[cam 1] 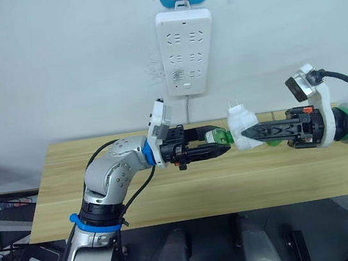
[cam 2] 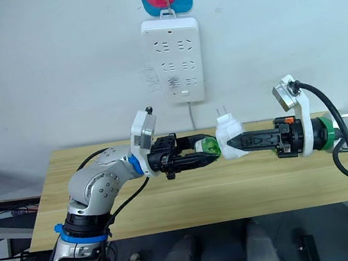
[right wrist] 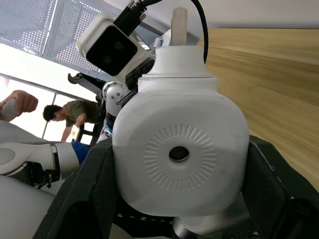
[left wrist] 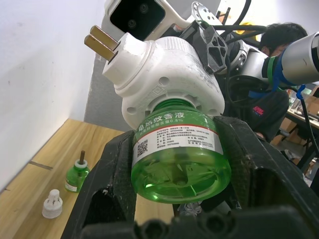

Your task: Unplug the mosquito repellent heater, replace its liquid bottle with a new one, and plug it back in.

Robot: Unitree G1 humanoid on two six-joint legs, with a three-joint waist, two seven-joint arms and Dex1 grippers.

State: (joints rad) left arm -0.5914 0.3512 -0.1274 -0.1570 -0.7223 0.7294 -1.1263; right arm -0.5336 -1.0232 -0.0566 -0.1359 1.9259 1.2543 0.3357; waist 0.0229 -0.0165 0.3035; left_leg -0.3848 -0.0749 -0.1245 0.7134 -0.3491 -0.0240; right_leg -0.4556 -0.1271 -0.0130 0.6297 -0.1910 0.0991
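The mosquito repellent heater (cam 1: 242,129) is held in the air above the table, unplugged, its two prongs pointing up. My right gripper (cam 1: 248,134) is opening around its white body; the round hole in its face shows in the right wrist view (right wrist: 178,154). A green liquid bottle (left wrist: 179,149) has its neck seated in the heater's underside. My left gripper (cam 1: 223,144) is shut on this bottle from the other side. The two grippers meet tip to tip over the table's middle.
The white socket strip (cam 1: 187,52) hangs on the wall above and behind the heater, its cord running down. On the wooden table (cam 1: 170,196) stand a second green bottle with a bare wick (left wrist: 76,177) and a white cap (left wrist: 52,204). People show in the background.
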